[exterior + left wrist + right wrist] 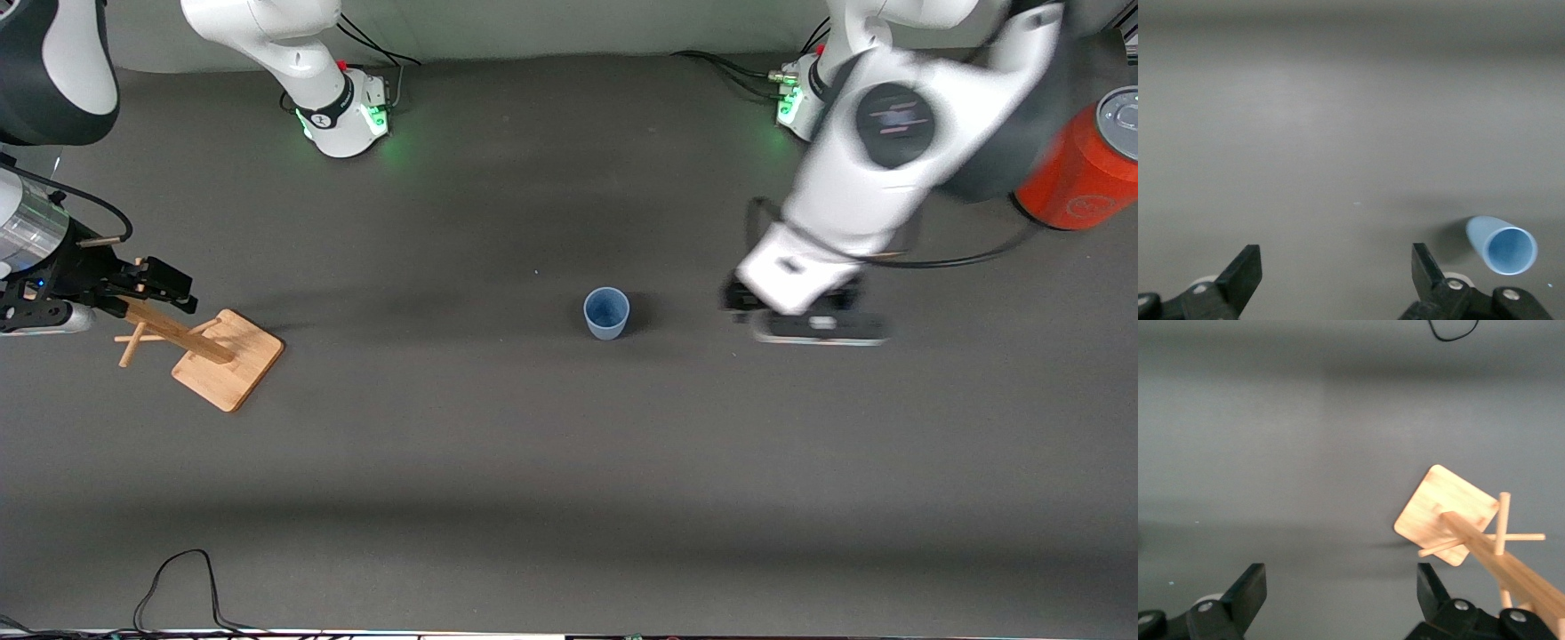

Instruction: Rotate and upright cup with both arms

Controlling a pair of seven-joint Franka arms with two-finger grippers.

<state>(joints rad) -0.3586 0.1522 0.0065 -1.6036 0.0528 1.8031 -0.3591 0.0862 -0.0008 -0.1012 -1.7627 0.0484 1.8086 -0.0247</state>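
Note:
The pale blue cup [606,313] stands upright, mouth up, on the dark table near its middle. It also shows in the left wrist view [1501,245], off to one side of the fingers and not between them. My left gripper [805,320] hangs over the table beside the cup, toward the left arm's end. In its own view the left gripper [1336,260] is open and empty. My right gripper [151,283] is over the wooden peg stand at the right arm's end. In its own view the right gripper [1338,580] is open and empty.
A wooden peg stand [228,358] with a square base [1446,513] sits at the right arm's end. A big orange-red can [1089,164] with a grey lid stands by the left arm's base. A black cable [178,578] loops at the table edge nearest the front camera.

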